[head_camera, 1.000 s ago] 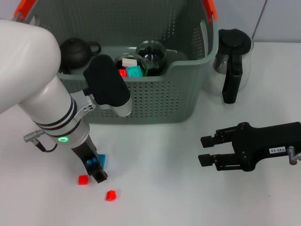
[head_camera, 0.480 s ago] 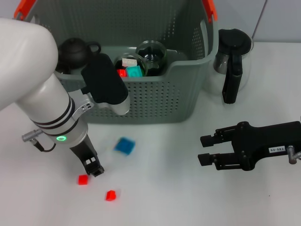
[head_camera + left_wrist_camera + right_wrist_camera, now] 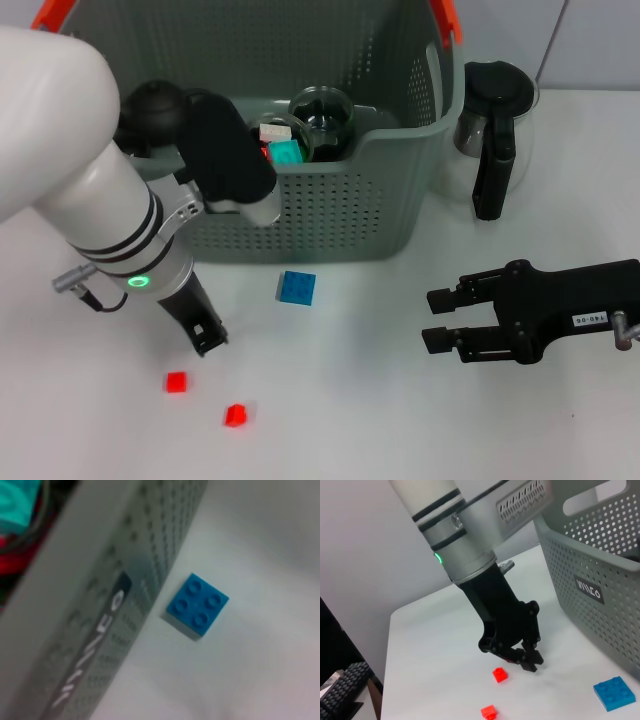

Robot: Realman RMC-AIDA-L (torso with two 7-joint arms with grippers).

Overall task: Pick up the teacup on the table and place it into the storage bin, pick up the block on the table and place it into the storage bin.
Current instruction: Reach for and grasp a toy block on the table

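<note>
Overhead, we see the storage bin (image 3: 330,215) standing at the back of the white worktop (image 3: 340,420), with a glass teacup (image 3: 322,112) and small coloured blocks inside it. Our left hand (image 3: 207,340) hangs low over the worktop in front of the bin, pinching nothing, its fingers close together. A blue block (image 3: 296,288) lies flat just in front of the bin wall, apart from that hand, and two small red blocks (image 3: 176,381) lie nearer us. Our right hand (image 3: 437,320) is parked off to the right, fingers spread and empty. From our left wrist we see the blue block (image 3: 198,605) studs-up just beside the bin's labelled wall (image 3: 100,625). From our right wrist we see the left hand (image 3: 527,660) above a red block (image 3: 500,674), touching nothing.
</note>
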